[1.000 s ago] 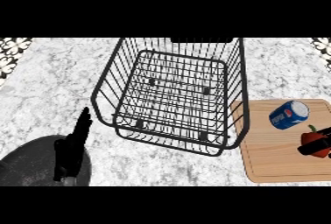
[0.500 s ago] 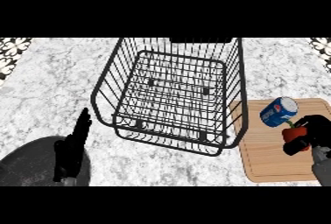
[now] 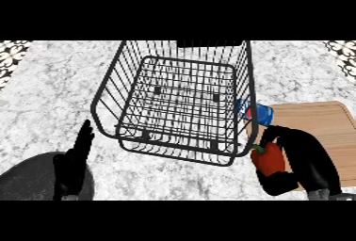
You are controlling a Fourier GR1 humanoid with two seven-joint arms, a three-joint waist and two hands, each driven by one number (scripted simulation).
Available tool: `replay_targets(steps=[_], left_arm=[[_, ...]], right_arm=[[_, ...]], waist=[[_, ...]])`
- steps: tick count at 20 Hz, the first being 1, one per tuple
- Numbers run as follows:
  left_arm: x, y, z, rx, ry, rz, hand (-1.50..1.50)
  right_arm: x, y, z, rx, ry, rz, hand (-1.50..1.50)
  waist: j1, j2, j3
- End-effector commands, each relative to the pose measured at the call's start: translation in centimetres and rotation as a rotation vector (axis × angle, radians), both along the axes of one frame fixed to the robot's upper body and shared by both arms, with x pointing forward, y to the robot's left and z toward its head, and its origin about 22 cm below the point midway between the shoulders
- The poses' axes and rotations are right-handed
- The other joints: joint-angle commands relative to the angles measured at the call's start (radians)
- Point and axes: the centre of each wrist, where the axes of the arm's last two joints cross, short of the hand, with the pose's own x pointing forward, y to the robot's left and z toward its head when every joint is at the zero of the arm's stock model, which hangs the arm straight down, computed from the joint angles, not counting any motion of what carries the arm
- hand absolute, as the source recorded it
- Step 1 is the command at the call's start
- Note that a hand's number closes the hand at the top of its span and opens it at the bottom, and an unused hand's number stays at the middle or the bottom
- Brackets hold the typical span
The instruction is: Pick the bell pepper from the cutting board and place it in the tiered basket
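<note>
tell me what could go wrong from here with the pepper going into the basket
1. The right hand is curled round the bell pepper low beside the tiered basket, below its near rim. Moving straight across could catch the pepper or the fingers on the wire.
2. The blue can lies on the cutting board against the basket wall, close to the hand. Lifting there might knock it.

Red bell pepper [image 3: 270,158] in right hand [image 3: 309,162]

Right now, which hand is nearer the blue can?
Right. The right hand, holding the bell pepper, is below the blue can; the left hand rests to the left of the wire basket, lower left.
</note>
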Motion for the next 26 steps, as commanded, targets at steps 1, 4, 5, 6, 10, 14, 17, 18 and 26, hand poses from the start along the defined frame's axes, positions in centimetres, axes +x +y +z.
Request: replay_targets(steps=[1,4,5,6,10,14,17,18,26], left_arm=[[-0.8,0.7,-1.3,-0.026,0.083,0.034,0.0],[-1.2,-0.9,-2.0,-0.019,0.075,0.036,0.0],[-0.6,1.9,-0.5,-0.003,0.08,0.045,0.0],[-1.5,1.0,-1.0,-0.007,0.055,0.028,0.0],[-0.6,-0.1,-1.8,-0.023,0.075,0.008,0.0],[-1.6,0.8,-1.1,-0.007,0.073,-0.006,0.0],[-0.4,-0.1,-1.1,-0.01,0.064,-0.03,0.0],[0.9,-0.1,-1.3,-0.003,0.062,-0.01,0.0],[0.2,-0.6,-1.0,-0.01,0.067,-0.037,0.0]], right_arm=[[-3.2,0.7,6.1,0.173,-0.171,0.029,1.5],[-5.9,0.3,10.9,0.195,-0.32,0.061,1.5],[-7.3,0.1,12.3,0.133,-0.364,0.1,1.5],[-8.2,-0.1,13.0,0.136,-0.408,0.088,1.5],[-9.7,-0.3,16.5,0.071,-0.476,0.087,1.5],[-9.1,-0.2,18.7,0.062,-0.483,0.049,1.5],[-8.8,1.1,19.4,0.08,-0.48,0.018,1.5],[-6.4,0.3,20.7,0.071,-0.46,0.007,1.5],[-1.8,2.8,22.5,0.134,-0.438,-0.031,1.5]], waist=[[-0.018,0.008,-0.008],[-0.022,0.008,-0.009],[-0.023,0.005,-0.008],[-0.007,0.009,-0.007],[0.001,0.015,-0.009],[0.026,0.014,-0.009],[0.03,0.017,-0.01],[0.031,0.021,-0.009],[0.047,0.023,-0.009]])
